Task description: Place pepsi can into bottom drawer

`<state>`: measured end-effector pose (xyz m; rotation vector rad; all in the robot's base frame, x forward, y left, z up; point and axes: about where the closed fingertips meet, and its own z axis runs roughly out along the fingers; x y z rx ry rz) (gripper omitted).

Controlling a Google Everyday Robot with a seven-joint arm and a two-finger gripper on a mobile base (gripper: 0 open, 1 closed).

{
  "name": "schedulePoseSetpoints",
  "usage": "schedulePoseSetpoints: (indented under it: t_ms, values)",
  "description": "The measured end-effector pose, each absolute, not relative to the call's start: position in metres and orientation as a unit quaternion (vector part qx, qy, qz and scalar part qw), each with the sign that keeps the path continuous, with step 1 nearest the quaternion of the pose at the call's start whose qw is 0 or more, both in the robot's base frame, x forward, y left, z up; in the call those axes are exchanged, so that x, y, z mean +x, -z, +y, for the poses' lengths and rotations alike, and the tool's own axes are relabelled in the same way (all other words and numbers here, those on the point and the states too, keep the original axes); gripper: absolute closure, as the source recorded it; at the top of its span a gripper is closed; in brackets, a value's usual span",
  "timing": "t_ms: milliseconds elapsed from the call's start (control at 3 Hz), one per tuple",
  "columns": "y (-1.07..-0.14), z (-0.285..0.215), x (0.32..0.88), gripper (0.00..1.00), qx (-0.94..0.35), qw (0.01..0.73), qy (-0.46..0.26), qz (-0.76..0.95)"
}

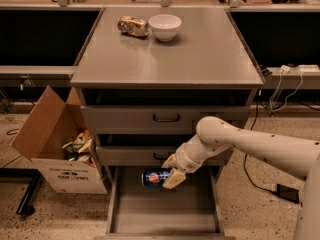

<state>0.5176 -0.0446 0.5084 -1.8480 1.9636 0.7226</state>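
Bottom drawer (165, 211): pulled fully out at the foot of the cabinet; its plain grey floor is open to view
Floor (255, 211): speckled; a small black object lies on it to the right of the cabinet
Can (154, 177): dark blue with a red-and-white logo; it lies on its side, long axis left to right, over the rear part of the bottom drawer and just under the middle drawer's front; whether it touches the drawer floor cannot be told
Claw (171, 171): closed around the can's right end; one tan finger (174, 179) sits in front of the can, the other above and behind it
Arm (250, 144): white, reaching in from the right edge; it bends down to the left across the cabinet's right side
Middle drawer (125, 155): closed; its black handle is partly hidden by the claw
Top drawer (125, 119): closed; its black handle is centred
Box (45, 134): brown cardboard, flaps open; it stands on the floor just beside the cabinet's left side, with crumpled wrappers (79, 148) inside
Worktop (200, 54): grey top of the cabinet
Bowl (165, 26): white, upright, near the worktop's far edge
Packet (133, 26): tan and shiny; it lies just left of the bowl
Cables (280, 91): hang from the bench at the right, behind the cabinet
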Motion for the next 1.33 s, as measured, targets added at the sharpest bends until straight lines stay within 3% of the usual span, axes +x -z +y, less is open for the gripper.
schedulePoseSetpoints:
  t_ms: [1333]
  values:
    - [-0.4, -0.039, 0.525, 1.0, -0.695, 0.207, -0.235, 0.647]
